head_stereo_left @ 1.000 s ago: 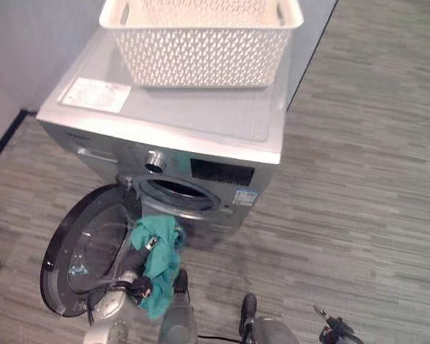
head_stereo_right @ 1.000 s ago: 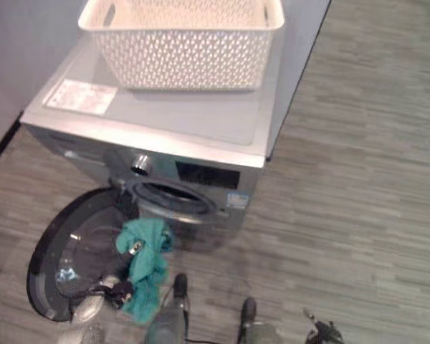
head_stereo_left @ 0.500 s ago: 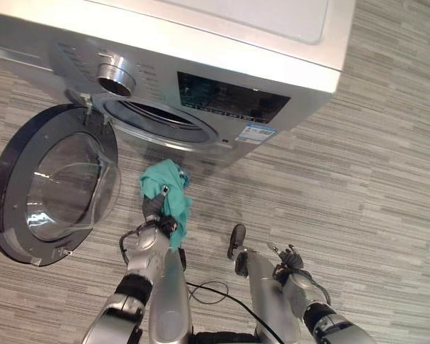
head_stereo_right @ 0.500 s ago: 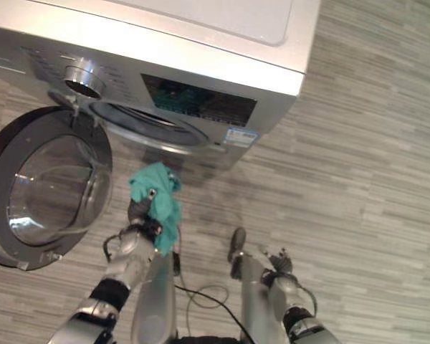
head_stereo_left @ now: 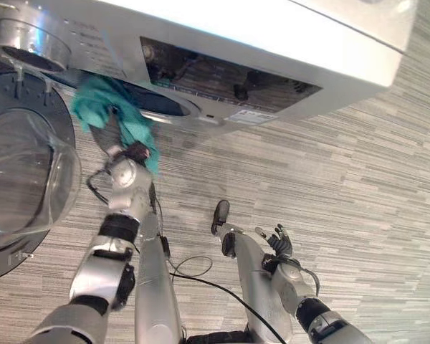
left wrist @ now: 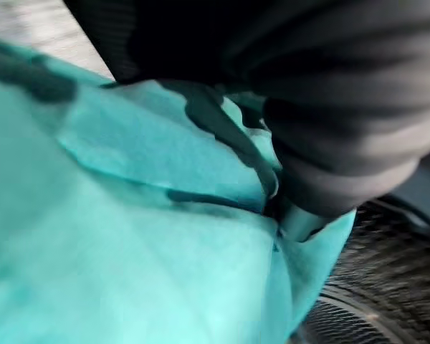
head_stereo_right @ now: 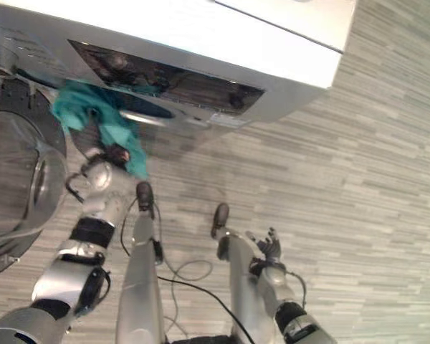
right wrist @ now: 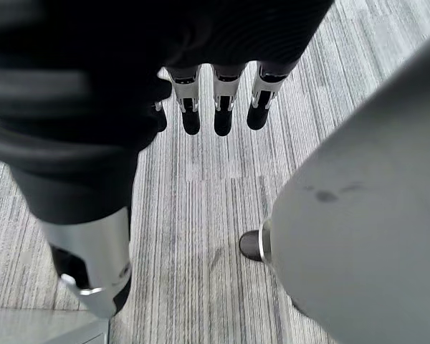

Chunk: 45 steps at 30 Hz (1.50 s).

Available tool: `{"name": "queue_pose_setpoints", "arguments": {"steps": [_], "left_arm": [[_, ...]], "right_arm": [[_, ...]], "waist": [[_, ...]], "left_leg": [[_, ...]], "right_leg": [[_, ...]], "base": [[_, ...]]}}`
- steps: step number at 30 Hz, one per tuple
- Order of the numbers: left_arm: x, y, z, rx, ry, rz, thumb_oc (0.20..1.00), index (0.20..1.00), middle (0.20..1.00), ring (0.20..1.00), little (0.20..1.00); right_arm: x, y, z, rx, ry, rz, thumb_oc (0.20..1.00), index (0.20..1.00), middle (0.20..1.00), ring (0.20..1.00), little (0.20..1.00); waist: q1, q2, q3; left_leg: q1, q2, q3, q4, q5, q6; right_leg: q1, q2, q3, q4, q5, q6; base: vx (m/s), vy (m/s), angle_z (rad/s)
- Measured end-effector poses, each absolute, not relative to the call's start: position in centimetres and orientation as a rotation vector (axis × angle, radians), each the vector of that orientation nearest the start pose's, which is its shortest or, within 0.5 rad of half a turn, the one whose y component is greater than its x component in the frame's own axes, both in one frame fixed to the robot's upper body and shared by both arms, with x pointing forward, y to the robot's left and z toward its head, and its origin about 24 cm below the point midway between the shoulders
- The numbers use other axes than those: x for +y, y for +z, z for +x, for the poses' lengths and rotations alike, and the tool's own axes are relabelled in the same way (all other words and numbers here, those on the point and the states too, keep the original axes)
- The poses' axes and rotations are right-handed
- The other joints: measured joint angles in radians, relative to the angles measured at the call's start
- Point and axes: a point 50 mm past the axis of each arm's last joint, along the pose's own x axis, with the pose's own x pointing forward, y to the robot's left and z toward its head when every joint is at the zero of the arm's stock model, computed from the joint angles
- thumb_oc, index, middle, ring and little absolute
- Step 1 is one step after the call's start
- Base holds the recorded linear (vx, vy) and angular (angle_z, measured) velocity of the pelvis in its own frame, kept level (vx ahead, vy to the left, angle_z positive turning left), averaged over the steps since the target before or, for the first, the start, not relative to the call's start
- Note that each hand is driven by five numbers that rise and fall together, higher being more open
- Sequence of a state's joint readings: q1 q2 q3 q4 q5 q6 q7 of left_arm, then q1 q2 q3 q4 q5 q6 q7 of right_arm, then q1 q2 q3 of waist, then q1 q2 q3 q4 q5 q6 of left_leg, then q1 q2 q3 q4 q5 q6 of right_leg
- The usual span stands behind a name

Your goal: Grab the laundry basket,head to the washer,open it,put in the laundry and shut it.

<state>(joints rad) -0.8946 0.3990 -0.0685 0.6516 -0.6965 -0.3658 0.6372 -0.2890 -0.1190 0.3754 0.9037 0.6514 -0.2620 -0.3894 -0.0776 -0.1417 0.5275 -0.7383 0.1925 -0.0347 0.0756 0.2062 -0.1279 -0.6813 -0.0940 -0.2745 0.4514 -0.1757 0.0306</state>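
Left hand (head_stereo_left: 122, 154) is up at the washer (head_stereo_left: 272, 43), fingers closed round a teal cloth (head_stereo_left: 104, 107). The cloth is bunched over the hand and hangs down the wrist side too, and its upper part sits right at the lower rim of the drum opening (head_stereo_left: 165, 104). Can't tell from the head views whether any of it is actually inside the drum. In the left wrist view the cloth (left wrist: 129, 236) covers almost everything, with the dark ribbed cover above it and a bit of perforated drum metal (left wrist: 365, 301) showing past the cloth's edge, so the hand is very near the opening.

The door (head_stereo_left: 25, 179) is swung wide open to the robot's left, its glass bowl facing up and out, well clear of the opening. The control panel (head_stereo_left: 229, 75) runs across the washer front above the opening, and the dial (head_stereo_left: 29, 43) is at the left end of it.

Right hand (head_stereo_left: 276, 244) is low down by the robot's side over the grey striped floor (head_stereo_left: 358, 201), away from the washer and holding nothing. In the right wrist view its fingers (right wrist: 218, 107) hang straight in a row, relaxed, with the floor past them
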Motion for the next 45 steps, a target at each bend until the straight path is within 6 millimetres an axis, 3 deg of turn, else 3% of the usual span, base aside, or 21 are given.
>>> {"name": "queue_pose_setpoints", "arguments": {"steps": [1,3,9,13,15,18,19,20,21,24,26,29,33,39,41,45], "left_arm": [[23.1,23.3,38.0,-0.520,0.602,-0.472,0.200,0.200,0.200,0.200,0.200],[23.0,24.8,38.2,-0.546,0.600,-0.471,0.200,0.200,0.200,0.200,0.200],[20.6,26.8,39.6,-0.534,0.535,-0.413,0.200,0.200,0.200,0.200,0.200],[18.9,30.0,40.4,-0.540,0.451,-0.376,0.200,0.200,0.200,0.200,0.200],[18.4,33.5,40.6,-0.556,0.443,-0.340,0.200,0.200,0.200,0.200,0.200],[20.9,39.2,38.7,-0.708,0.475,-0.208,0.200,0.200,0.200,0.200,0.200],[21.1,40.2,38.2,-0.734,0.478,-0.196,0.200,0.200,0.200,0.200,0.200],[21.6,42.0,37.5,-0.763,0.499,-0.166,0.285,0.285,0.285,0.285,0.285],[21.8,42.7,37.3,-0.772,0.511,-0.119,1.000,1.000,1.000,1.000,1.000],[22.4,44.8,36.1,-0.809,0.519,0.002,1.000,1.000,1.000,1.000,1.000],[22.6,45.1,35.9,-0.812,0.510,0.029,1.000,1.000,1.000,1.000,1.000],[22.5,44.8,36.3,-0.770,0.495,0.062,1.000,1.000,1.000,1.000,1.000],[24.2,43.8,37.0,-0.636,0.585,0.223,1.000,1.000,1.000,1.000,1.000],[24.2,43.6,37.2,-0.591,0.643,0.536,1.000,1.000,1.000,1.000,1.000],[24.0,43.5,37.2,-0.606,0.709,0.768,1.000,1.000,1.000,1.000,1.000],[23.0,43.7,36.6,-0.730,0.829,1.051,1.000,1.000,1.000,1.000,1.000]], "right_arm": [[-14.6,-7.1,25.8,0.483,-0.312,0.196,1.000,1.000,1.000,1.000,1.000],[-14.4,-6.9,25.9,0.475,-0.304,0.201,1.000,1.000,1.000,1.000,1.000],[-14.1,-6.3,26.2,0.441,-0.280,0.203,1.000,1.000,1.000,1.000,1.000],[-13.9,-5.6,26.8,0.408,-0.259,0.195,1.000,1.000,1.000,1.000,1.000],[-14.3,-4.6,27.6,0.366,-0.250,0.186,1.000,1.000,1.000,1.000,1.000],[-16.3,-1.5,29.8,0.238,-0.246,0.148,1.000,1.000,1.000,1.000,1.000],[-16.9,-0.8,30.2,0.208,-0.250,0.139,1.000,1.000,1.000,1.000,1.000],[-17.9,0.2,30.6,0.172,-0.264,0.134,1.000,1.000,1.000,1.000,1.000],[-18.6,0.6,30.7,0.156,-0.279,0.127,1.000,1.000,1.000,1.000,1.000],[-21.7,2.0,30.4,0.101,-0.336,0.100,1.000,1.000,1.000,1.000,1.000],[-22.8,2.1,29.8,0.090,-0.365,0.098,1.000,1.000,1.000,1.000,1.000],[-24.2,0.7,28.3,0.150,-0.396,0.056,1.000,1.000,1.000,1.000,1.000],[-24.8,-1.0,27.1,0.229,-0.404,0.042,1.000,1.000,1.000,1.000,1.000],[-24.1,-1.0,27.2,0.230,-0.336,0.036,1.000,1.000,1.000,1.000,1.000],[-23.8,-1.0,27.2,0.227,-0.299,0.023,1.000,1.000,1.000,1.000,1.000],[-21.8,-1.4,27.1,0.214,-0.185,0.010,1.000,1.000,1.000,1.000,1.000]], "waist": [[-0.013,-0.004,-0.001],[-0.018,-0.022,-0.004],[-0.057,-0.028,-0.008],[-0.103,-0.030,-0.009],[-0.118,-0.038,-0.015],[-0.152,-0.038,-0.015],[-0.156,-0.038,-0.015],[-0.160,-0.037,-0.014],[-0.160,-0.037,-0.014],[-0.159,-0.037,-0.014],[-0.160,-0.036,-0.014],[-0.155,-0.036,-0.014],[-0.141,-0.036,-0.014],[-0.106,-0.035,-0.013],[-0.098,-0.035,-0.013],[-0.081,-0.035,-0.013]], "left_leg": [[-0.021,-0.001,-0.015,0.007,0.000,0.000],[-0.035,-0.002,-0.012,0.010,-0.001,0.002],[-0.061,-0.012,-0.008,0.008,-0.006,0.012],[-0.087,-0.024,0.001,0.010,-0.008,0.023],[-0.121,-0.027,0.019,0.036,-0.018,0.037],[-0.190,-0.031,0.045,0.067,-0.026,0.049],[-0.205,-0.031,0.046,0.074,-0.026,0.049],[-0.222,-0.031,0.046,0.083,-0.027,0.051],[-0.234,-0.031,0.045,0.093,-0.028,0.052],[-0.263,-0.031,0.050,0.098,-0.025,0.056],[-0.268,-0.030,0.052,0.098,-0.023,0.059],[-0.267,-0.030,0.052,0.098,-0.023,0.060],[-0.258,-0.031,0.072,0.097,-0.023,0.060],[-0.249,-0.030,0.075,0.096,-0.022,0.061],[-0.241,-0.029,0.075,0.094,-0.021,0.062],[-0.232,-0.030,0.071,0.093,-0.017,0.066]], "right_leg": [[-0.006,0.001,-0.013,-0.009,0.003,0.003],[-0.017,0.000,-0.011,-0.017,0.006,0.006],[-0.019,-0.001,-0.011,-0.074,0.034,0.021],[-0.038,-0.009,0.000,-0.103,0.054,0.034],[-0.071,-0.013,0.020,-0.097,0.060,0.038],[-0.143,-0.018,0.052,-0.102,0.089,0.049],[-0.157,-0.017,0.058,-0.102,0.095,0.051],[-0.171,-0.017,0.063,-0.106,0.102,0.053],[-0.177,-0.017,0.063,-0.107,0.104,0.053],[-0.209,-0.017,0.072,-0.106,0.115,0.055],[-0.214,-0.016,0.073,-0.108,0.120,0.055],[-0.215,-0.016,0.074,-0.110,0.122,0.056],[-0.215,-0.017,0.093,-0.118,0.129,0.059],[-0.209,-0.013,0.099,-0.122,0.135,0.058],[-0.202,-0.010,0.099,-0.122,0.135,0.058],[-0.189,-0.012,0.093,-0.124,0.136,0.059]], "base": [[0.04,0.010,0.13],[0.07,0.002,0.04],[0.06,0.035,0.00],[0.05,0.053,-0.03],[0.05,0.078,-0.12],[0.05,0.091,-0.21],[0.05,0.065,-0.22],[0.06,0.044,-0.10],[0.05,0.043,-0.06],[0.05,0.027,-0.06],[0.02,0.035,-0.06],[0.00,0.000,0.00],[-0.02,0.011,-0.06],[-0.04,-0.017,-0.03],[-0.01,-0.019,0.01],[-0.07,-0.063,0.03]]}}
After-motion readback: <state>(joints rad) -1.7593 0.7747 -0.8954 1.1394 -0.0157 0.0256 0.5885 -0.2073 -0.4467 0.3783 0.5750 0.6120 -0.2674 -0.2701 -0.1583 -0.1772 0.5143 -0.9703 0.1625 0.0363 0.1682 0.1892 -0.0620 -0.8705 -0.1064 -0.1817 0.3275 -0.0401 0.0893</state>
